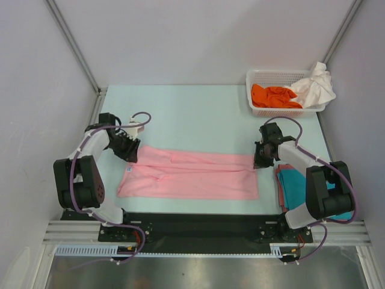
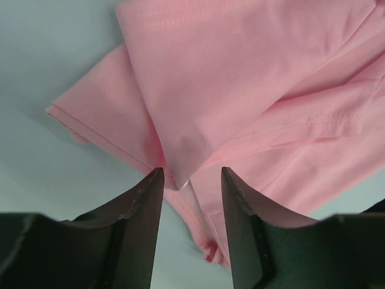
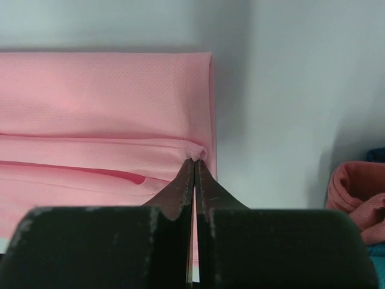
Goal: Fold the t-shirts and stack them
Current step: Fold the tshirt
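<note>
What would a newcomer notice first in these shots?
A light pink cotton t-shirt lies stretched across the middle of the table, the right claw pinched shut on its right edge and the left claw open at its left end. At the far right corner, a white plastic lattice basket holds a crumpled orange t-shirt, with a white t-shirt spilling over its rim.

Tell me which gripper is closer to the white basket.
Right. The right gripper, pinching the pink t-shirt at its right end, sits on the near side of the basket. The left gripper is across the table at the shirt's left end, fingers open.
</note>
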